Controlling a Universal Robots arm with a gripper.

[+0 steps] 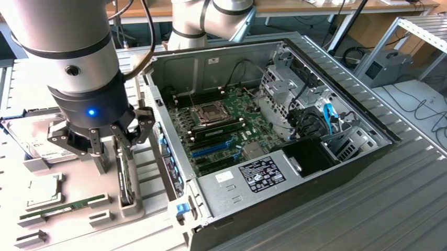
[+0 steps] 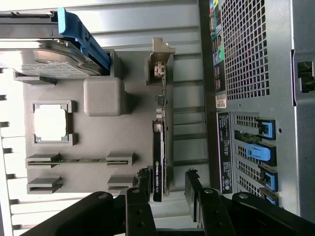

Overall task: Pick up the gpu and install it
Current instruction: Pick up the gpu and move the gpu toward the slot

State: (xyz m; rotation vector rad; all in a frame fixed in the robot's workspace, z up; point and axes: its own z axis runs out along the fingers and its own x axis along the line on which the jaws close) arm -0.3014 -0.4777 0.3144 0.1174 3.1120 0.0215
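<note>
Beside the open computer case (image 1: 209, 68), a grey tray (image 2: 98, 135) on the desk holds the gpu (image 2: 158, 164) upright on edge; the jaws hang wide, straddling one end, not clamped.

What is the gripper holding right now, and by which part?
Nothing yet. The open gripper straddles one end of the gpu, which stands on edge in its grey holder.

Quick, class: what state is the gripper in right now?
Gripper: open, fingers on either side of the gpu, not closed on it.
</note>
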